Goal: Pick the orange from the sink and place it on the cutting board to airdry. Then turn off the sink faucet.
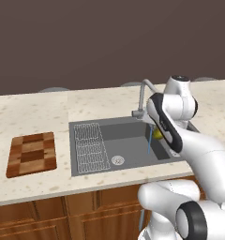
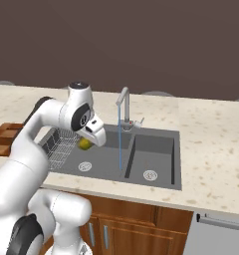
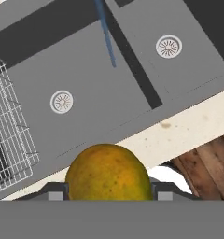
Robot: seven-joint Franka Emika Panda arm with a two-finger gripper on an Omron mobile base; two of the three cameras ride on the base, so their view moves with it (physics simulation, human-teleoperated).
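My gripper is shut on the orange, a yellow-green to orange fruit that bulges up between the two fingertips. I hold it in the air over the dark grey sink, near the front rim in the hand view. From the base views the orange shows just below the hand, beside the faucet. A thin blue stream of water falls from the spout into the basin. The checkered wooden cutting board lies on the counter to the sink's left.
A wire-grid drainer fills the sink's left part. Round silver drains sit in the two basins. Speckled beige counter surrounds the sink, with wooden cabinet fronts below.
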